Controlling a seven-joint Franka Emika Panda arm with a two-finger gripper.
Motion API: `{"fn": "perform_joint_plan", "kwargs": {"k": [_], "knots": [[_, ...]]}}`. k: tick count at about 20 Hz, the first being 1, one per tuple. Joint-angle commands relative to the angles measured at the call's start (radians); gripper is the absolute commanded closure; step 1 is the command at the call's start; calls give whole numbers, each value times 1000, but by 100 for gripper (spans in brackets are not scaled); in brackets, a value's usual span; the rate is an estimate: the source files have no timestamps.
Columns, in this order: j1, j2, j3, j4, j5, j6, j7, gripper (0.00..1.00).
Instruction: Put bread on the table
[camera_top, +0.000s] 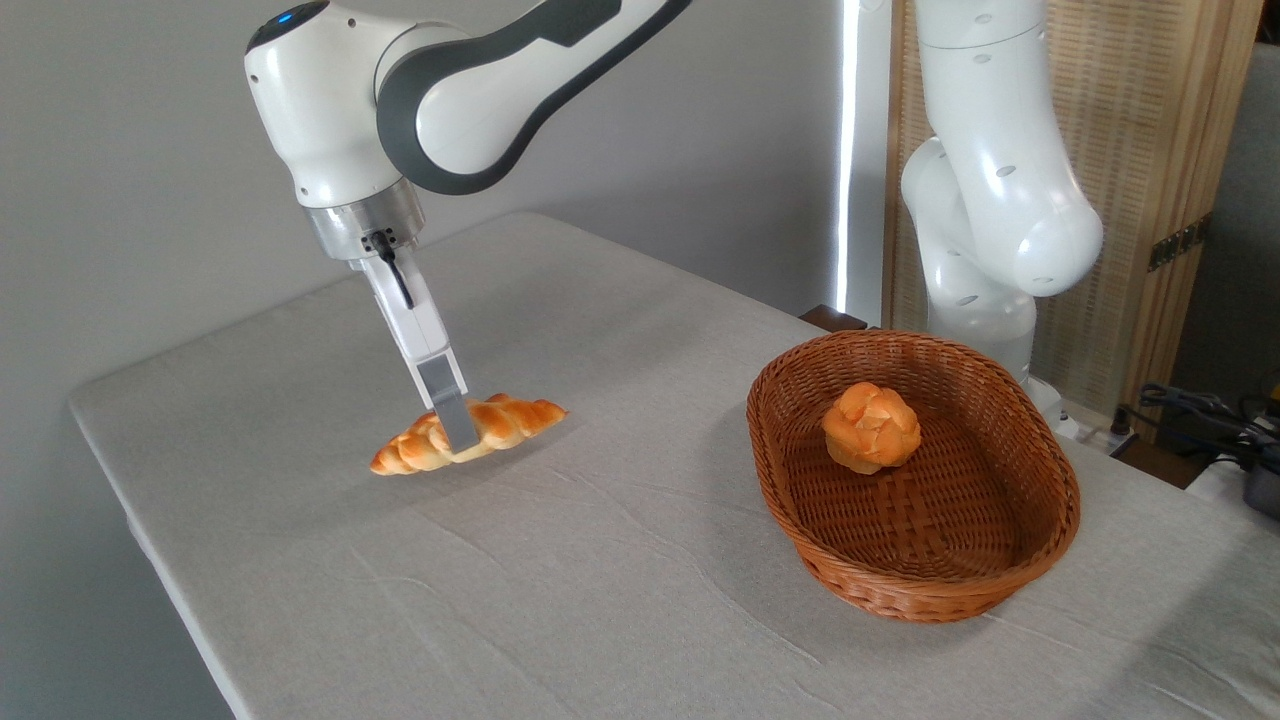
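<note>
the long bread (500, 425) is out on the table (620, 590), over on the left side. it is a twisted loaf, shiny and golden orange, with lighter lines where the twists meet and a point at each end. it lies slanted, its left end nearer the front and its right end farther back. it looks as if it rests on the grey cloth or sits just above it; i cannot tell which.

the gripper (458, 432) comes down from above at a small tilt, right at the middle of the loaf. one grey finger (452, 405) shows in front of the bread. the other finger is hidden behind, so i cannot tell how wide the fingers are or if they squeeze the bread. the finger in front looks like it touches the crust.

the white robot arm (440, 90) reaches in from the top, and its big base (990, 200) stands at the back right.

on the right side of the table sits a brown wicker basket (930, 590), well apart from the loaf. inside it is a small round bun (871, 427), orange and knotted, near the back wall of the basket.

the cloth has soft wrinkles.
</note>
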Motion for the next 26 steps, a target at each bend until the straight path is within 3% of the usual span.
{"fn": "perform_joint_plan", "kwargs": {"k": [1,8,14,19,26], "knots": [[-1,-8,4,0,-19,13,3,0],[30,-68,17,46,-19,7,-9,0],[199,-200,3,72,-63,-135,-7,0],[341,-251,-43,90,-51,-212,3,0],[349,-238,-46,136,-49,-263,26,0]]}}
